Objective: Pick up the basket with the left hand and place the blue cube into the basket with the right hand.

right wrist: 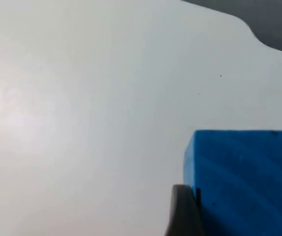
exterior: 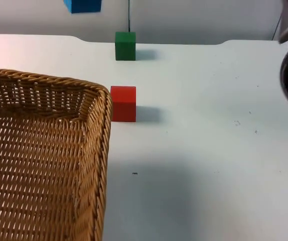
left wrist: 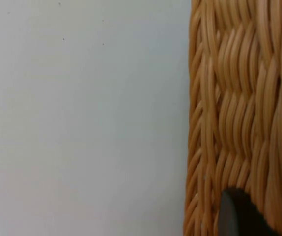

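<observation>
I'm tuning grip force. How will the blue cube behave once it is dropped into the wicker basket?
The blue cube has flat faces and square edges, so it should settle rather than roll. Its matte surface looks grippy, probably not slippery. The wicker basket has a ribbed woven floor, so the cube may land slightly tilted.
</observation>
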`<action>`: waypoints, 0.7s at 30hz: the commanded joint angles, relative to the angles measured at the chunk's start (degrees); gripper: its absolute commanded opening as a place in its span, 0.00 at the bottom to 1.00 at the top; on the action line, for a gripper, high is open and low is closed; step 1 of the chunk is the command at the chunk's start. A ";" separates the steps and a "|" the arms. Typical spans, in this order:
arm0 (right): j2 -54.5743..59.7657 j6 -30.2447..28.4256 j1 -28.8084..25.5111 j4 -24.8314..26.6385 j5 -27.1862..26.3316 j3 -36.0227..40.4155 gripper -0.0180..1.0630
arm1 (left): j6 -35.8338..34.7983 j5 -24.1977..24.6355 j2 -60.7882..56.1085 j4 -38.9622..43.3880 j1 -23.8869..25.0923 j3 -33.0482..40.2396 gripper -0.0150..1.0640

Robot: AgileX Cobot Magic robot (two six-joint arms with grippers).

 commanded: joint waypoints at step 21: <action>-6.00 -8.01 5.29 2.60 -0.20 -0.67 0.01 | 0.08 0.88 -0.04 -1.95 0.06 0.12 0.01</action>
